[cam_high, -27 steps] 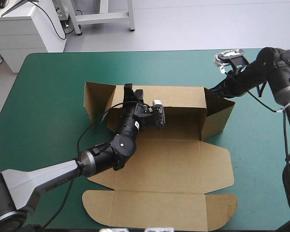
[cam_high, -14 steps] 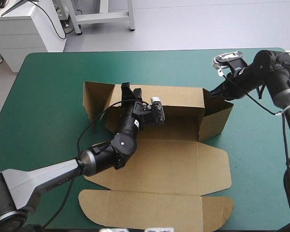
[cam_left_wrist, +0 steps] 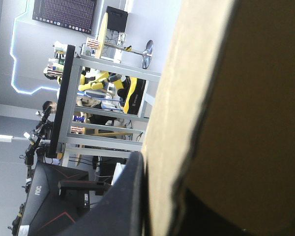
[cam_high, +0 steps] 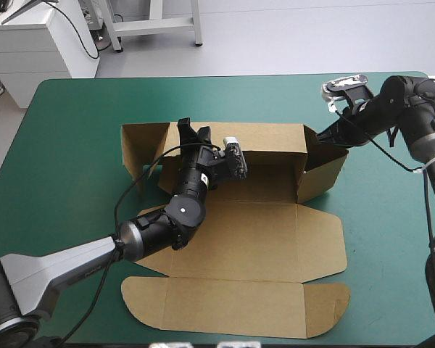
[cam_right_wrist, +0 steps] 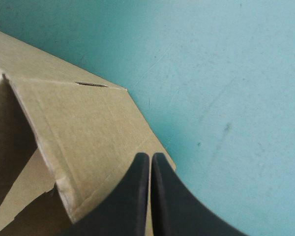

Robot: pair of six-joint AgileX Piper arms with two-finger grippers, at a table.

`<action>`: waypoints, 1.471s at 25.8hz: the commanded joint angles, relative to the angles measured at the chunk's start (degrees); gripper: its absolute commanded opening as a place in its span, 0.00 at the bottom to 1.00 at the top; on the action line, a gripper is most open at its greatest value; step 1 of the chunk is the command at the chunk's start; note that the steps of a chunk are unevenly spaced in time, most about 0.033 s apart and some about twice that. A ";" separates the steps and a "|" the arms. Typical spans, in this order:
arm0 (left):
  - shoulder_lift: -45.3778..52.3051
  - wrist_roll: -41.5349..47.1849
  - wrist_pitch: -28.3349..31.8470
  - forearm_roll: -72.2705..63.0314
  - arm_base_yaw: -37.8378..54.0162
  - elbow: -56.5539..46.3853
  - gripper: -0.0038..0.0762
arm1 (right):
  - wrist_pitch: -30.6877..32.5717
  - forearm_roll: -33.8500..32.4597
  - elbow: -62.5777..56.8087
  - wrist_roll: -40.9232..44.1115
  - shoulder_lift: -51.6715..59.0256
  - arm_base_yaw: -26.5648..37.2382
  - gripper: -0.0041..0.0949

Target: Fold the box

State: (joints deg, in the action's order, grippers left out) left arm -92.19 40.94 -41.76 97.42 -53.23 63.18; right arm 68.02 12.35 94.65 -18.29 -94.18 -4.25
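Observation:
The brown box point(cam_high: 275, 239) lies open on the teal-green cover, its long back wall point(cam_high: 275, 145) raised and its front lid point(cam_high: 232, 308) flat. A left end flap point(cam_high: 139, 145) and a right end flap point(cam_high: 325, 174) stand up. My left gripper point(cam_high: 191, 130) is shut on the back wall's top edge near its left end. In the left wrist view the board point(cam_left_wrist: 226, 98) fills the space between the black fingers point(cam_left_wrist: 123, 201) of that gripper point(cam_left_wrist: 162, 167). My right gripper point(cam_high: 320, 135) is shut, its tips point(cam_right_wrist: 150, 156) resting against the right end flap point(cam_right_wrist: 78, 128).
Bare teal-green cover point(cam_high: 72, 145) surrounds the box on the left, the far side and the right point(cam_right_wrist: 226, 73). The lid's front edge lies close to the table's near edge. A black cable loops from the left arm over the box's left part.
The whole box has slid a little to the left, carried by the left gripper on the back wall. The right gripper has stayed at the right end flap.

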 commanded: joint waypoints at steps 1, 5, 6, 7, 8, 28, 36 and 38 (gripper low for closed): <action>2.96 6.42 -4.60 5.01 0.13 2.39 0.04 | -1.78 0.27 1.19 0.07 2.81 0.06 0.04; 3.32 11.78 -4.33 4.28 0.13 2.39 0.04 | -2.79 0.27 1.19 0.07 2.81 0.06 0.04; 3.44 11.78 -4.22 4.43 0.13 2.39 0.04 | -3.21 0.27 1.19 0.07 2.81 0.06 0.04; 3.44 11.54 -4.22 4.70 0.13 2.39 0.04 | -3.64 0.27 1.19 0.07 2.81 0.06 0.04; 3.44 11.54 -4.33 4.82 0.13 2.39 0.04 | -4.05 0.27 1.19 0.07 2.81 0.06 0.04; 4.95 -1.47 0.37 4.76 0.13 3.28 0.04 | -13.53 -4.21 1.19 4.35 2.81 0.06 0.04; 4.19 -1.62 0.47 4.31 0.24 3.28 0.04 | -11.73 -4.14 1.19 4.35 2.81 0.06 0.04; 2.45 -1.88 0.47 4.31 0.24 3.28 0.04 | -10.37 -4.14 1.19 3.80 2.81 0.06 0.04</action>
State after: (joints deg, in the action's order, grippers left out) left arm -90.71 38.38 -39.23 97.36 -52.95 64.46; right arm 58.50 8.04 94.46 -13.89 -94.16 -4.25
